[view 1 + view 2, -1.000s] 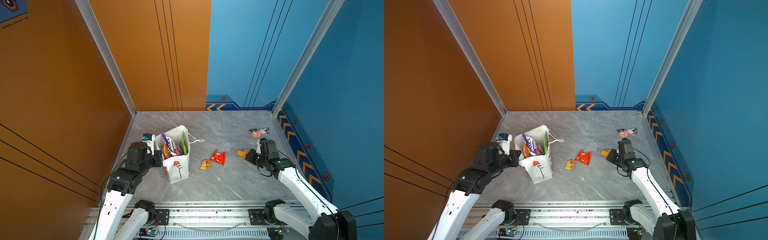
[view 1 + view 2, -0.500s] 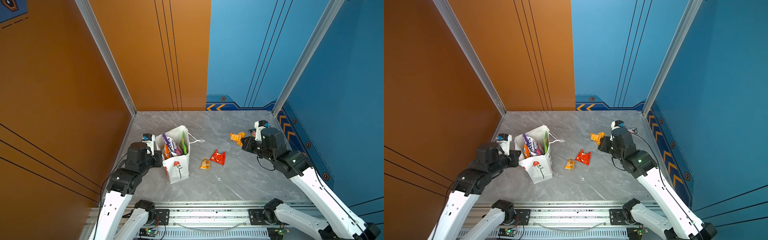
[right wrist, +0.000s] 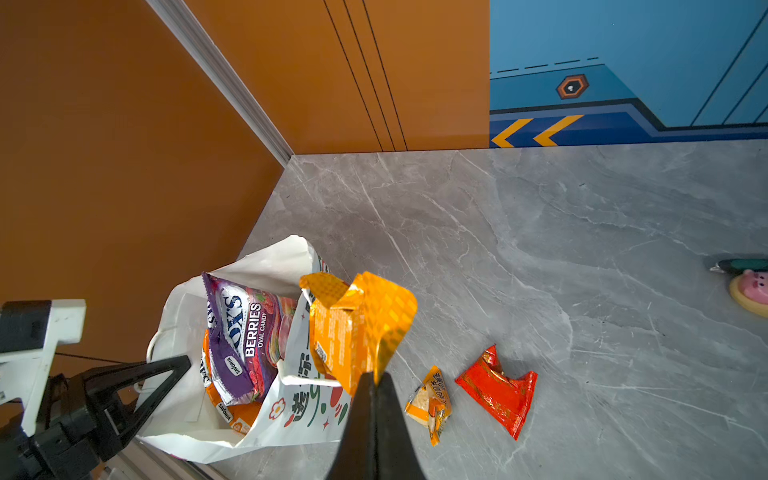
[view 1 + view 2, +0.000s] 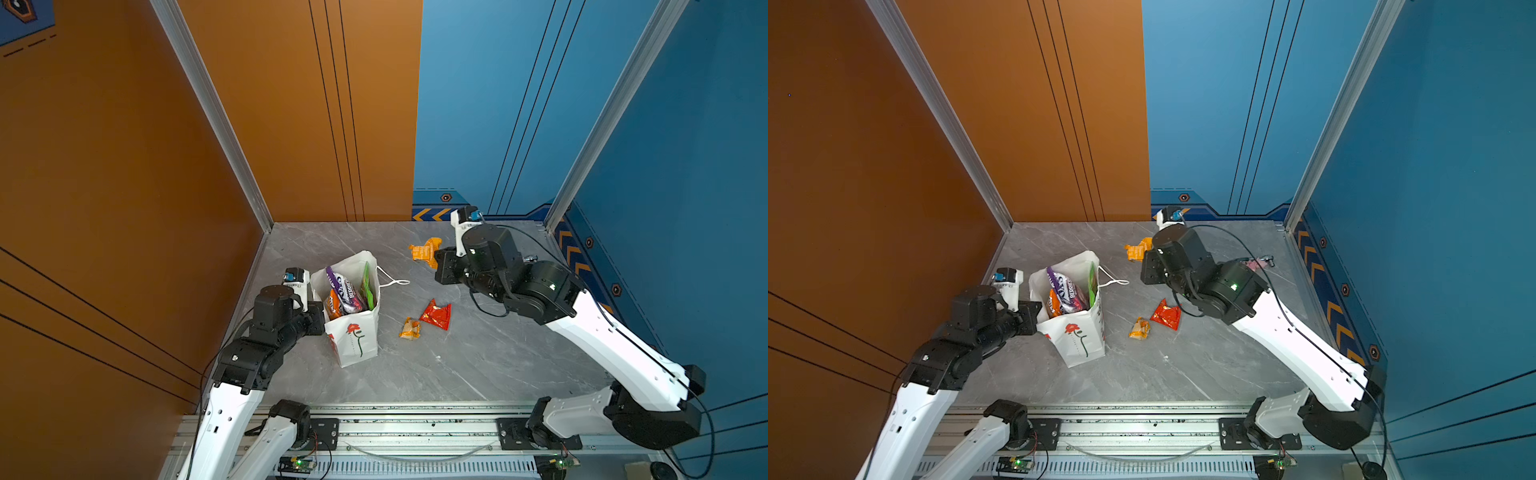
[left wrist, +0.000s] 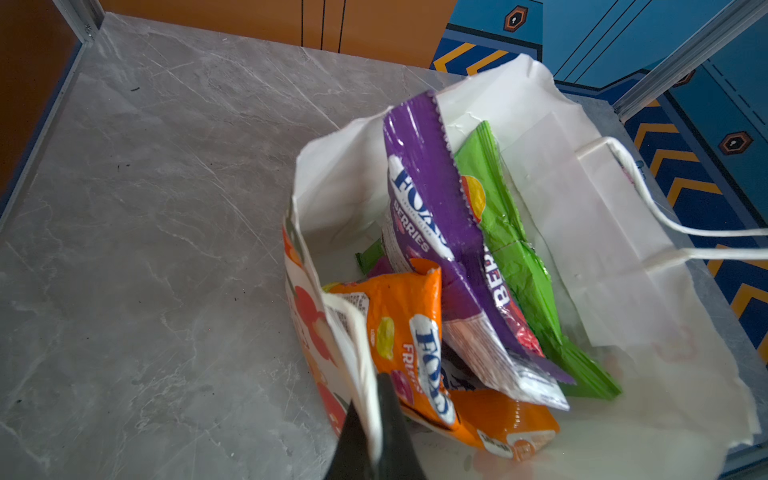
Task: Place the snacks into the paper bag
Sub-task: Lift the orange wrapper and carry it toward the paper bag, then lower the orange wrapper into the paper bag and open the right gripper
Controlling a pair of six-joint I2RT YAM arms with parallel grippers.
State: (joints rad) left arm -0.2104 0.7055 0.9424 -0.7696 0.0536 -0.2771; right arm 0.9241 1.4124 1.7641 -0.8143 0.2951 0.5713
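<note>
The white paper bag (image 4: 358, 336) (image 4: 1079, 338) stands left of centre, mouth up. My left gripper (image 5: 376, 401) is shut on its near rim, holding it open. Inside lean a purple packet (image 5: 432, 199), a green packet (image 5: 498, 232) and an orange packet (image 5: 399, 332). My right gripper (image 3: 374, 380) is shut on a crumpled orange-yellow packet (image 3: 357, 328) (image 4: 424, 251), held in the air right of the bag and further back. A red packet (image 4: 435, 316) (image 3: 496, 388) and a tiny orange-yellow packet (image 4: 410, 328) (image 3: 430, 403) lie on the table right of the bag.
A small pink toy figurine (image 3: 750, 291) (image 4: 1254, 262) lies near the right wall, behind my right arm. The bag's cord handle (image 4: 392, 280) hangs over its far right side. Orange and blue walls close the table on three sides.
My right arm has lifted the orange-yellow packet off the table at the right and carried it up and leftward, nearer the bag. The left arm and the bag have stayed still.
</note>
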